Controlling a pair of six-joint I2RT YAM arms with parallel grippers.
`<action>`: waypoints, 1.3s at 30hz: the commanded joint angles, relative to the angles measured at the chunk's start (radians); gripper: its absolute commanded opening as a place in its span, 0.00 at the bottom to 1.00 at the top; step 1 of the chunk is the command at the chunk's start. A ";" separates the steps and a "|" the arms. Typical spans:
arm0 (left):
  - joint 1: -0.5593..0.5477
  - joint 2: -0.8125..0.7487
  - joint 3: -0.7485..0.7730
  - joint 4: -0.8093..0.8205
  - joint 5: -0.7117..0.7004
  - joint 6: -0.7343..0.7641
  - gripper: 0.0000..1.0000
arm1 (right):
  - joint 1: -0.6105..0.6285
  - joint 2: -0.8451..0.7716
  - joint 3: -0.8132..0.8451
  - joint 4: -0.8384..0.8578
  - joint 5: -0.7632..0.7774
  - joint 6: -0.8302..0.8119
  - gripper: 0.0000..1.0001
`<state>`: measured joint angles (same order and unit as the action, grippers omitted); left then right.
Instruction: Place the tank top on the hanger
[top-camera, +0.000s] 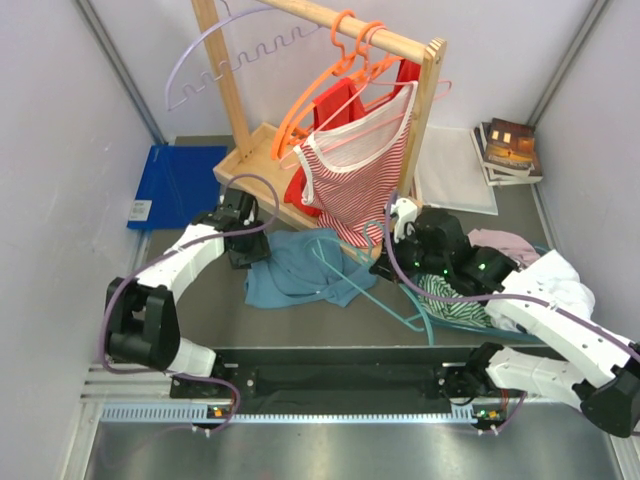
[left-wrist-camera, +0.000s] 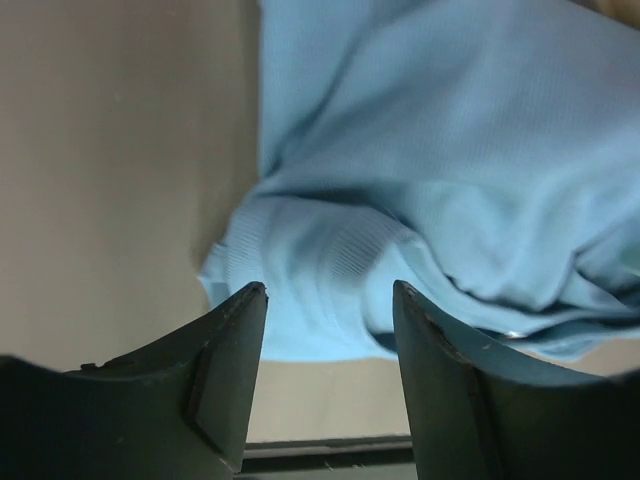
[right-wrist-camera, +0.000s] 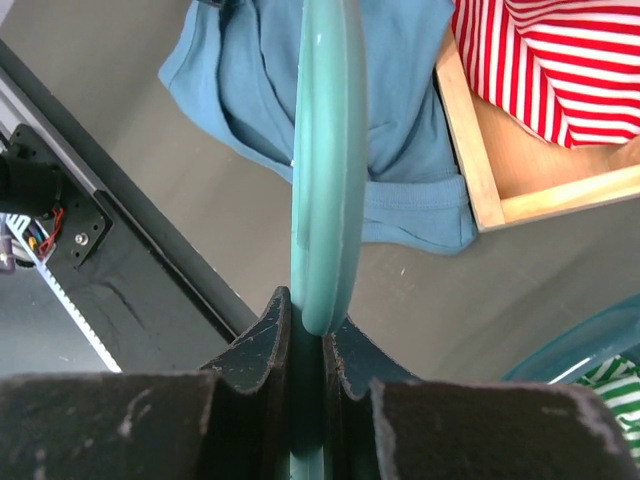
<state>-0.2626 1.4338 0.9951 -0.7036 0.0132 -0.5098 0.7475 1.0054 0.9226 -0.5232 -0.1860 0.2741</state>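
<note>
The teal-blue tank top (top-camera: 298, 268) lies crumpled on the table in front of the wooden rack. My left gripper (top-camera: 246, 252) is at its left edge. In the left wrist view its jaws (left-wrist-camera: 328, 300) stand apart, with the tank top's (left-wrist-camera: 430, 170) folded hem lying between and just past the tips. My right gripper (top-camera: 386, 262) is shut on the thin teal hanger (top-camera: 410, 315), which reaches over the tank top's right side. In the right wrist view the hanger (right-wrist-camera: 325, 150) runs straight up from the shut gripper (right-wrist-camera: 310, 322) across the tank top (right-wrist-camera: 235, 80).
A wooden rack (top-camera: 240, 110) carries orange hangers (top-camera: 340, 70), a lilac hanger (top-camera: 220, 60) and a red-and-white striped top (top-camera: 360, 170). Its base (right-wrist-camera: 480, 170) is close to the tank top. A blue board (top-camera: 175, 185), books (top-camera: 510, 150) and a basket of clothes (top-camera: 470, 300) surround the area.
</note>
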 joint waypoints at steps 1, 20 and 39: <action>0.000 0.023 0.007 0.055 -0.073 0.043 0.57 | -0.013 -0.007 -0.004 0.078 -0.032 0.017 0.00; -0.004 0.059 -0.053 0.156 -0.004 0.024 0.00 | -0.010 -0.033 0.019 0.017 -0.139 -0.039 0.00; -0.009 -0.200 0.048 -0.034 0.047 -0.111 0.00 | 0.032 0.057 0.102 0.089 -0.196 -0.191 0.00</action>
<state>-0.2684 1.2663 0.9749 -0.6899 0.0326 -0.6056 0.7658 1.0317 0.9672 -0.5312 -0.3710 0.1318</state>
